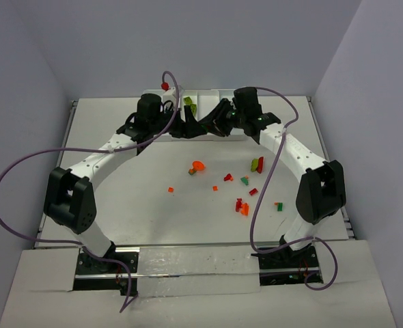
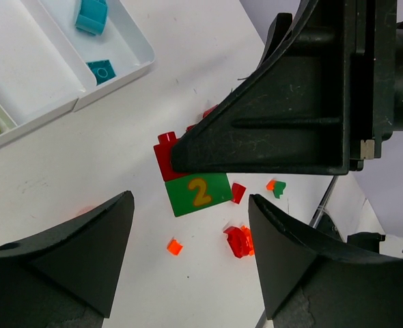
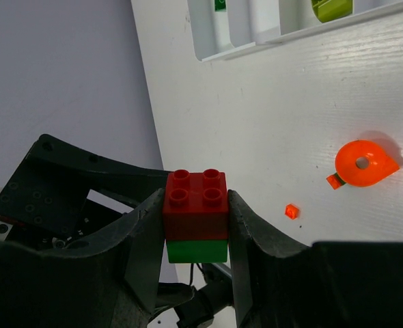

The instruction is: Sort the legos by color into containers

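My right gripper (image 3: 195,229) is shut on a stack of a red brick on a green brick (image 3: 195,215), held in the air in front of the white tray (image 3: 270,37). In the left wrist view the stack (image 2: 198,191) shows a yellow "2" on its green side, held by the black right gripper (image 2: 290,109). My left gripper (image 2: 191,253) is open and empty, its fingers short of the stack. Both grippers meet near the tray in the top view (image 1: 196,126). The tray holds teal pieces (image 2: 92,15), lime pieces (image 3: 331,8) and a dark green bit (image 3: 220,5).
Loose legos lie on the table right of centre: an orange round piece (image 1: 198,166), a red and lime stack (image 1: 257,164), red and orange pieces (image 1: 242,206), an orange and green bit (image 1: 279,205), a small orange bit (image 1: 171,189). Purple cables loop beside both arms.
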